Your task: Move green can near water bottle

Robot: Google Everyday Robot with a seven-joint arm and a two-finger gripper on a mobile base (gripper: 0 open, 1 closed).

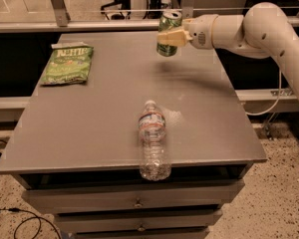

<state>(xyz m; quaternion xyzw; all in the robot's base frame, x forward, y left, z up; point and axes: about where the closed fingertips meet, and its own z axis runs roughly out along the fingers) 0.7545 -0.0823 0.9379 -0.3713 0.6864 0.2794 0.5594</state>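
The green can (pixel 167 33), with its silver top, hangs upright in the air above the far right part of the grey table (pixel 89 118). My gripper (pixel 172 36) is shut on the green can, reaching in from the right on a white arm. The water bottle (pixel 152 139) lies on its side near the table's front edge, cap pointing away, base sticking slightly over the edge. The can is well behind the bottle and a little to its right.
A flat green chip bag (pixel 67 63) lies at the table's far left. Drawers (pixel 137 202) sit under the tabletop. A metal rail (pixel 89 26) runs behind the table. Cables lie on the speckled floor at lower left.
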